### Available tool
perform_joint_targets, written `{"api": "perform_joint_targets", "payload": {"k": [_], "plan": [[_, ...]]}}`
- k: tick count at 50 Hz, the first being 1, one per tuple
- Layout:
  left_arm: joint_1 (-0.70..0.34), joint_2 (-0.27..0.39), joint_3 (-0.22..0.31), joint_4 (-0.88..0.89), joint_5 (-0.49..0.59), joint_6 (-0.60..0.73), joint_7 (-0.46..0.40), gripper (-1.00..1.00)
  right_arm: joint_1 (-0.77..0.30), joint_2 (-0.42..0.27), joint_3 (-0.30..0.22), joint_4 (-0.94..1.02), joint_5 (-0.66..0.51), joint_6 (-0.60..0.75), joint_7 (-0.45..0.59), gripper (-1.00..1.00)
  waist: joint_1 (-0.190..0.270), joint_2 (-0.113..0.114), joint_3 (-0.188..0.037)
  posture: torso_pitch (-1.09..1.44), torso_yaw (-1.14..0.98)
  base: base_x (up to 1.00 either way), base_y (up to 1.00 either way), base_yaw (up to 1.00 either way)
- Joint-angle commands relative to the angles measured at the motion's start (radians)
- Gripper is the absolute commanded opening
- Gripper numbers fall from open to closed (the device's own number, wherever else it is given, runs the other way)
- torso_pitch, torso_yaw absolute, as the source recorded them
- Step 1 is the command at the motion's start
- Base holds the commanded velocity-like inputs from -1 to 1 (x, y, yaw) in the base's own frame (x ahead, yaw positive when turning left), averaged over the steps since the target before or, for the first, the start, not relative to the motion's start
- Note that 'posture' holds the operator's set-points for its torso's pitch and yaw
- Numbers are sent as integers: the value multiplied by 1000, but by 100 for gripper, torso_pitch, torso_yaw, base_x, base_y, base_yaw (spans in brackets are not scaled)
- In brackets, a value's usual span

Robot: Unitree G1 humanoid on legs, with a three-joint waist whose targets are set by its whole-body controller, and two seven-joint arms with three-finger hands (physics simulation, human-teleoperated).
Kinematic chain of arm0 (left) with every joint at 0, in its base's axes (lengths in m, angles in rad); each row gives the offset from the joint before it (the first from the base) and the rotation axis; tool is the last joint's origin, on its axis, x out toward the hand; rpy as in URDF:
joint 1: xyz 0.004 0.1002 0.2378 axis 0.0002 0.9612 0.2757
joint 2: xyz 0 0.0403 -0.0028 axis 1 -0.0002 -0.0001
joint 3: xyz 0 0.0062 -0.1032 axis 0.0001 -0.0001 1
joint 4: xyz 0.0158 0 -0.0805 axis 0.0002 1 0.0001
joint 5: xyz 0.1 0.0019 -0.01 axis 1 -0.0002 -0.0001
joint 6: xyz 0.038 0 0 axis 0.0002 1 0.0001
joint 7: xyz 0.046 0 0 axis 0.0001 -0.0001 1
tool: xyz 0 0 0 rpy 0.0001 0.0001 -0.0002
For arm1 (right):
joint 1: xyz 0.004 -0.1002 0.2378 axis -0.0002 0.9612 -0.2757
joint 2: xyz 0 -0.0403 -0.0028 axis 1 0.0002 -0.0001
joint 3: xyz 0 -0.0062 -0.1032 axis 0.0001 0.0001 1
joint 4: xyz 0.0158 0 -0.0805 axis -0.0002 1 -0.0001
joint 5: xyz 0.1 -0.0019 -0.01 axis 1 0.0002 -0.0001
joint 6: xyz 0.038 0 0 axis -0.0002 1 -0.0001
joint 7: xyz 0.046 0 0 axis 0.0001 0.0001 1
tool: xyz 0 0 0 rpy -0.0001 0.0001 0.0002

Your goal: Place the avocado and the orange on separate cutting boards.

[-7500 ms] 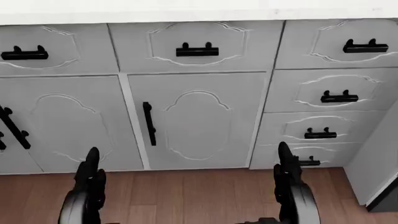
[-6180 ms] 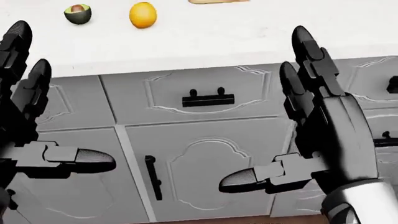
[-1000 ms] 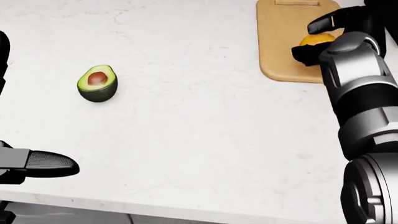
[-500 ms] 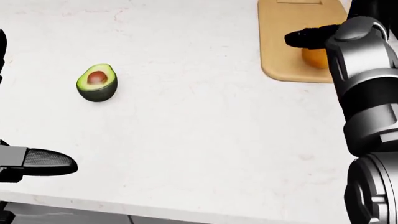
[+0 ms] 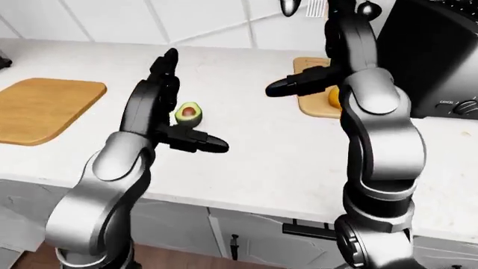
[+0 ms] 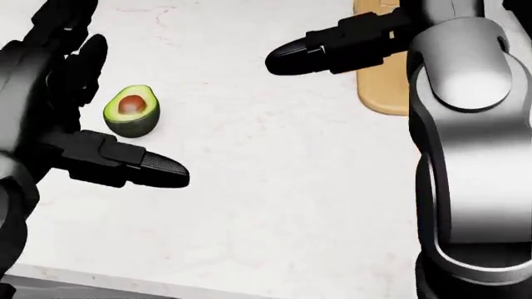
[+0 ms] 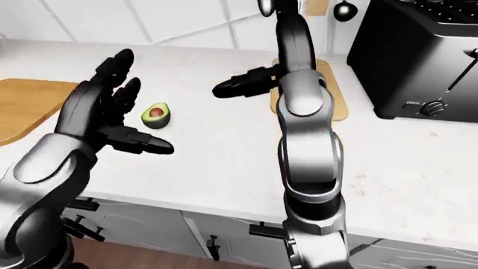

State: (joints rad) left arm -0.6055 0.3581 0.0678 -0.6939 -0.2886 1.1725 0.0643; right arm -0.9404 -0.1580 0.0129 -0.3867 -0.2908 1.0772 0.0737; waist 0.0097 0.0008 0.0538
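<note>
2 robot hands: left robot hand point(image 5: 161, 106) & right robot hand point(image 5: 314, 78) fingers spread | 1 avocado point(image 5: 188, 112) | 1 orange point(image 5: 334, 99) | 2 cutting boards point(image 5: 45, 106)

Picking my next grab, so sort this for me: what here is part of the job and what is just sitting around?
Job:
avocado, on the counter beside the open left hand
orange, on the right board
left board, bare
right hand, open

Just lying about:
toaster
hanging utensils

Left hand point(image 6: 79, 106) open beside avocado point(image 6: 131, 111); the orange is on the right board.
</note>
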Motion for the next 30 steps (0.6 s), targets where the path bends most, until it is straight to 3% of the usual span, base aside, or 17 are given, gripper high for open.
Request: {"api": "perform_joint_targets", "payload": {"k": [1, 3, 6, 14, 30], "plan": [[-40, -5, -10, 26, 144, -96, -51, 100, -18, -1, 3, -75, -49, 19, 37, 100, -1, 3, -30, 0, 0, 0, 0, 0], [-61, -25, -25, 108, 234, -140, -97, 100, -7, 9, 21, -127, -81, 55, 69, 100, 0, 1, -30, 0, 0, 0, 0, 0], [-127, -65, 0, 257, 327, -204, -140, 100, 4, 35, 33, -144, -119, 57, 91, 100, -1, 1, -30, 0, 0, 0, 0, 0], [-234, -100, 0, 544, 460, -293, -212, 100, 29, 91, 61, -162, -192, 47, 137, 100, -5, 3, -35, 0, 0, 0, 0, 0], [-244, -127, 0, 728, 591, -358, -295, 100, 77, 165, 83, -162, -291, 6, 198, 100, -10, 8, -43, 0, 0, 0, 0, 0]]}}
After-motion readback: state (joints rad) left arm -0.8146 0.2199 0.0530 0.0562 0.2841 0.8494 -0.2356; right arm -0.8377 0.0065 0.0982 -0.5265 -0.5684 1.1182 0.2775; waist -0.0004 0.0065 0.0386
